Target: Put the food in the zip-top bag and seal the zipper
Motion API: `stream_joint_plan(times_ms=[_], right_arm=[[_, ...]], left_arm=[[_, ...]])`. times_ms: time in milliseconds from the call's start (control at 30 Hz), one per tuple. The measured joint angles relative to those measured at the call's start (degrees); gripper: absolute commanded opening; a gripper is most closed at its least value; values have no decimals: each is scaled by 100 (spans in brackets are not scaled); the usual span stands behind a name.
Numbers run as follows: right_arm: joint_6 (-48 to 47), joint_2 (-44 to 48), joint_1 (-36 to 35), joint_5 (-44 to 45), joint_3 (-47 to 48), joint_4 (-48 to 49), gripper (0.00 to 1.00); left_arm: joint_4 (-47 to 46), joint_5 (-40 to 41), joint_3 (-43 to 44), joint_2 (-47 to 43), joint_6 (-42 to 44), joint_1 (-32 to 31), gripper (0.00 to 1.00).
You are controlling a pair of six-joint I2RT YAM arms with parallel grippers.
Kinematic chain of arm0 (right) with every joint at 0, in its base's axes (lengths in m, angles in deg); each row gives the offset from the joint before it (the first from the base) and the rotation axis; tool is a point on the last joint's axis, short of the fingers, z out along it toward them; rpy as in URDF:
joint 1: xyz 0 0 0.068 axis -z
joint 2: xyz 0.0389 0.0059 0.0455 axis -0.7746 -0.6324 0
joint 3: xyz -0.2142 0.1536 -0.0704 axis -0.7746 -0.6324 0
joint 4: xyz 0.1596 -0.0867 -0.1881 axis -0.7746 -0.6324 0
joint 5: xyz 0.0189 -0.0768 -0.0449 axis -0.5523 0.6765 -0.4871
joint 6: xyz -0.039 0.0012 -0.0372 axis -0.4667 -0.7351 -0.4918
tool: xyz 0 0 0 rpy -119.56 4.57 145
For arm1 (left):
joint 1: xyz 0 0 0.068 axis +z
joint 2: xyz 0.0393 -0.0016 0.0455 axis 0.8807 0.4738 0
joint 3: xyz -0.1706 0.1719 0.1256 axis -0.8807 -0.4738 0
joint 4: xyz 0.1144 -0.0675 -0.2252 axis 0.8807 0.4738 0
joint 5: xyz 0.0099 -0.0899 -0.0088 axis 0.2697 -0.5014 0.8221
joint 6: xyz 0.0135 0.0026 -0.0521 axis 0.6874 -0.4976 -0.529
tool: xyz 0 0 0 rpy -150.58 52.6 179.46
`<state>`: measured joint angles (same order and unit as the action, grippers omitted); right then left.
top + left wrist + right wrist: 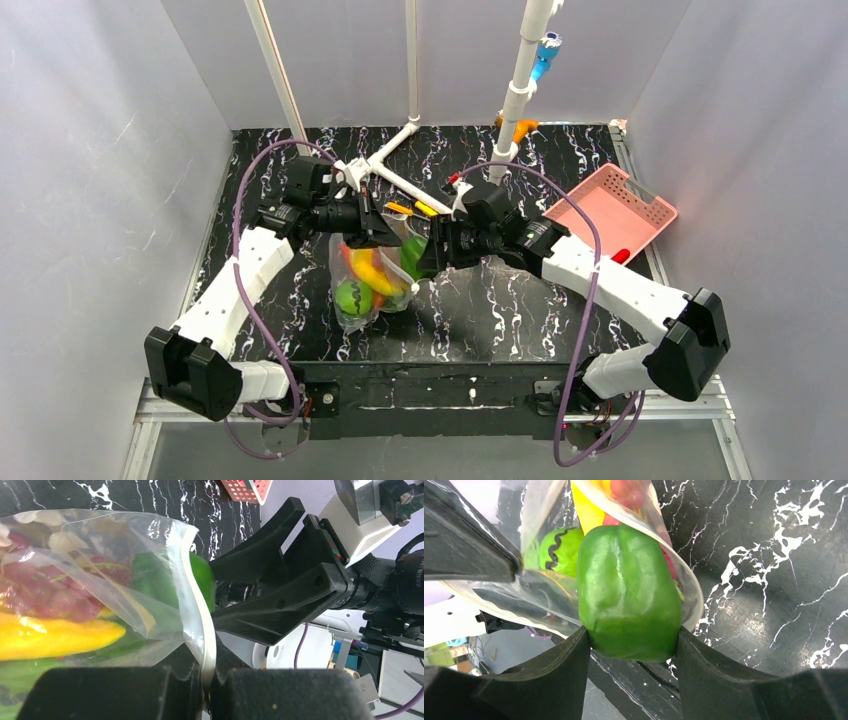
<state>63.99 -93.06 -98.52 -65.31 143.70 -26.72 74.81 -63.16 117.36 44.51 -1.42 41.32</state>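
Your right end effector point(631, 630) clamps the pepper point(626, 580) by its lower end, and the pepper's far end sits at the mouth of the bag point(90, 545). Your left end effector point(207, 690) is pinched tight on the bag's rim. A banana point(55, 635) and grapes point(45, 595) lie inside the bag.

The clear zip-top bag point(341, 262) had its mouth open and its zipper point(208, 645) unsealed. Inside were a yellow banana point(371, 270), a green round fruit point(353, 297) and dark red grapes point(55, 592). A glossy green pepper point(626, 590) sat halfway inside the bag's mouth.
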Motion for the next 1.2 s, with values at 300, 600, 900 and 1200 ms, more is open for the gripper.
stream_joint_plan(times_ms=[300,600,900,1200], right_arm=[[-881,-249,-367,-212,380,138,28],[-1416,-223,-372,-291,527,70,93],[-1283,885,-372,55,560,-1320,98],[-824,1434,341,455,501,-2070,88]], left_arm=[[-20,-114,162,120,-66,-625,0],[-105,-50,153,0,-162,-654,0],[-295,289,-166,-435,-358,-691,0],[-581,293,-376,-407,-579,-699,0]])
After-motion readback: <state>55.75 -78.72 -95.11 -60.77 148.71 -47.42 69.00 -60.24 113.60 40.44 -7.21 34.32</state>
